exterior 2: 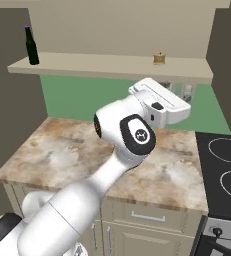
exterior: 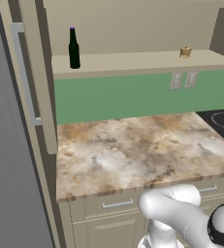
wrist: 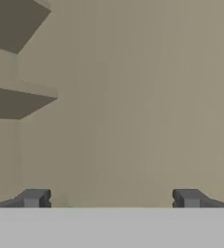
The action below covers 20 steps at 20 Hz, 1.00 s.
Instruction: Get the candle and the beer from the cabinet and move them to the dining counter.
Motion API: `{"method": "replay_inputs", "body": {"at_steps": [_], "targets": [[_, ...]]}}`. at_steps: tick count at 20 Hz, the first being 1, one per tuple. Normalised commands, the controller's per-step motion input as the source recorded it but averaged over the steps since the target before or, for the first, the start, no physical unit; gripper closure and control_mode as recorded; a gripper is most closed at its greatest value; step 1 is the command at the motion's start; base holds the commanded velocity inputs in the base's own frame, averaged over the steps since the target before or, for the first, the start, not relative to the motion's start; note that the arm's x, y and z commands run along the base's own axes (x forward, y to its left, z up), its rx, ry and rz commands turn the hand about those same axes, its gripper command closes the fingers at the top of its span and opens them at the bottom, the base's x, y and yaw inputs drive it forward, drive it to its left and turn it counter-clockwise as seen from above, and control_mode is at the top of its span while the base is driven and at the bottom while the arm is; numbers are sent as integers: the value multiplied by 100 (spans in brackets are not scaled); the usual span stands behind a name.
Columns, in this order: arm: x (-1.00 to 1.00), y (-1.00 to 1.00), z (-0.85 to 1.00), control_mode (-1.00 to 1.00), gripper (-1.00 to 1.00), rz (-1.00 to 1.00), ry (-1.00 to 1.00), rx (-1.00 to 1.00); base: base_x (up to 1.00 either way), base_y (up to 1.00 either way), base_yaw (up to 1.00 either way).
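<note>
Dark glassy beer (exterior: 73, 49), faintly glossy, purple cap matt. Tan-gold candle (exterior: 184, 52), waxy and dull (too small to read any texture). Matt beige cabinet (exterior: 133, 29), painted-looking, smooth inside. Brushed silvery metal on the bar handle (exterior: 24, 72). Marbled brown-and-cream stone on the worktop (exterior: 137, 150), smooth with a soft sheen. Flat matt green on the wall (exterior: 133, 97). Glossy black on the stove top (exterior 2: 224, 170). Smooth white plastic-looking arm (exterior 2: 87, 195) with shiny dark joints.
</note>
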Motion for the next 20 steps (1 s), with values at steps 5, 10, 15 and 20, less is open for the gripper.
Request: {"method": "replay_inputs", "body": {"at_steps": [5,10,15,20], "targets": [[-5,24,17,-100,-100,25,10,0,0,0,0],[-6,13,7,-100,-100,23,8,0,0,0,0],[0,22,0,-100,-100,21,8,0,0,0,0],[0,10,4,-100,-100,20,5,0,0,0,0]]}}
